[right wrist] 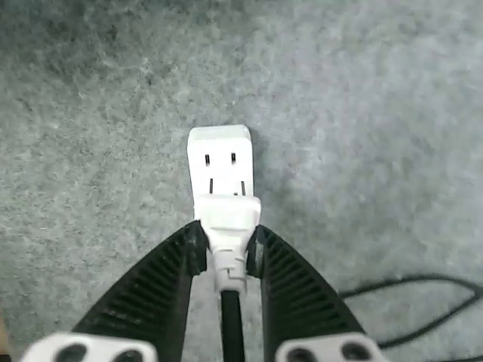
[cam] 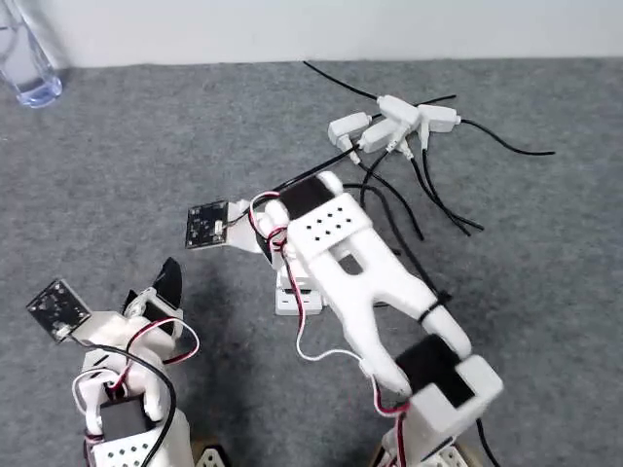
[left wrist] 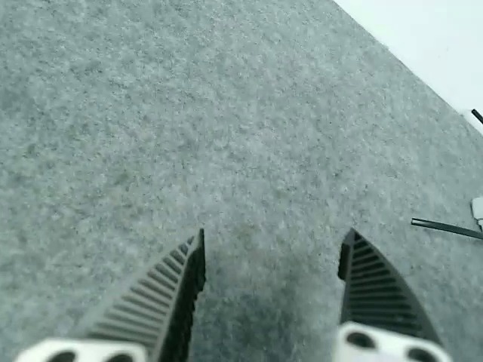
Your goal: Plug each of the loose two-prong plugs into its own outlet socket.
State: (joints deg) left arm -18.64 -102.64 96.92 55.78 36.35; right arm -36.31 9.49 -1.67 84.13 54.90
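Now, with my right gripper (right wrist: 226,240) clamped on the plug (right wrist: 226,213), I should keep it square to the socket block (right wrist: 219,145) and push straight in.

The plug (right wrist: 227,217) sits in the right gripper (right wrist: 226,249), above the socket block (right wrist: 219,149) on the table (cam: 146,146). More plugs (cam: 394,125) lie behind, close together.

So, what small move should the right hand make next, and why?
Probably push the plug straight forward into the socket. The right hand is shut on the plug, the prongs look lined up with the socket, and part of them shows between the two bodies.
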